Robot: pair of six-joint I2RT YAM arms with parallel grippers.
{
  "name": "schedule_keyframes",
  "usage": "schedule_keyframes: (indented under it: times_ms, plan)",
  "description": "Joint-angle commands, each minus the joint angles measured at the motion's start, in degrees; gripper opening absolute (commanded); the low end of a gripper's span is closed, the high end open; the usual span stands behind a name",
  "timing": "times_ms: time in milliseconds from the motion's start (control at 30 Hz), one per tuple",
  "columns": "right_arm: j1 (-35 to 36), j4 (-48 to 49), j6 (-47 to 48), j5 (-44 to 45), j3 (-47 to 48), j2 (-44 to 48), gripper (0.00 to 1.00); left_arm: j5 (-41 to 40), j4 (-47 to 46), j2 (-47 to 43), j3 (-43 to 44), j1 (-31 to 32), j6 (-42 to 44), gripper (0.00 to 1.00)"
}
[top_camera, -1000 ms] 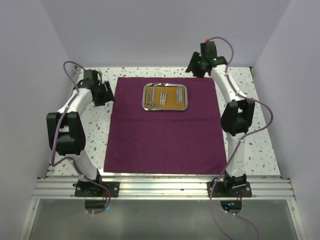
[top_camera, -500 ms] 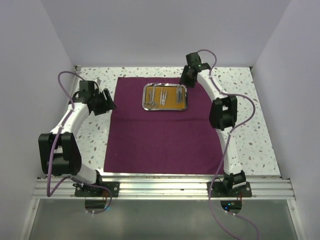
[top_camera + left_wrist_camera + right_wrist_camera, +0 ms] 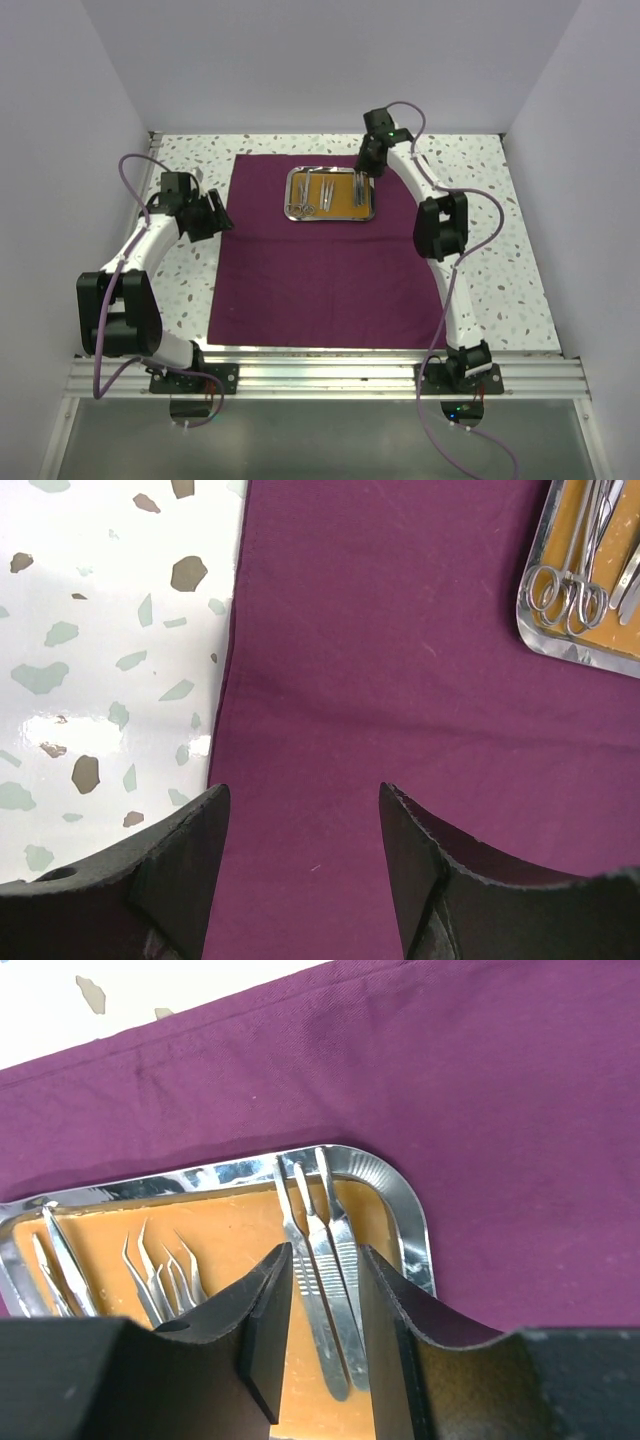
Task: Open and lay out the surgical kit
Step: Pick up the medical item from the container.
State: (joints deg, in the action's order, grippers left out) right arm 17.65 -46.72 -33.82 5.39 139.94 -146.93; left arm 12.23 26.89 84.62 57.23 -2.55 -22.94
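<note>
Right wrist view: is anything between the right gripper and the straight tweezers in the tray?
Nothing visible. The right gripper has its jaws open astride the straight tweezers, which lie on the orange liner by the tray corner, with nothing else between. The curved tweezers lie apart to the left in this view.

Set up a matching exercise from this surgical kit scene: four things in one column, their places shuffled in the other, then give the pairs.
Things
1. left gripper
2. right gripper
3. steel tray
4. purple cloth

Places
A. spread flat on the speckled table
B. over the tray's right end, jaws open above the straight tweezers
C. resting on the cloth's far half
D. over the cloth's left edge, jaws open and empty

Pairs: 1-D, 2-B, 3-C, 4-A
</note>
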Motion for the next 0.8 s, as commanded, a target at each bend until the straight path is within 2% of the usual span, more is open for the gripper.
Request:
schedule_keyframes:
  times_ms: [0,267,633,767]
  plan:
    - [0.5,-0.8,0.2,1.7,3.4,-1.4,0.36,0.4,-2.6,-1.8,-1.1,0.0,0.9,0.65]
    - [1.0,-1.7,-0.4,6.0,5.0,-3.1,0.29,0.5,-3.2,-2.3,-2.4,0.1,1.1,0.65]
    - [1.3,-2.7,-0.2,7.7,8.2,-6.7,0.27,-0.2,-3.0,-0.9,-1.4,0.0,1.4,0.65]
    - [3.9,-4.2,6.5,13.1,10.6,-8.2,0.27,-1.1,-2.8,-0.4,-1.7,0.1,1.8,0.65]
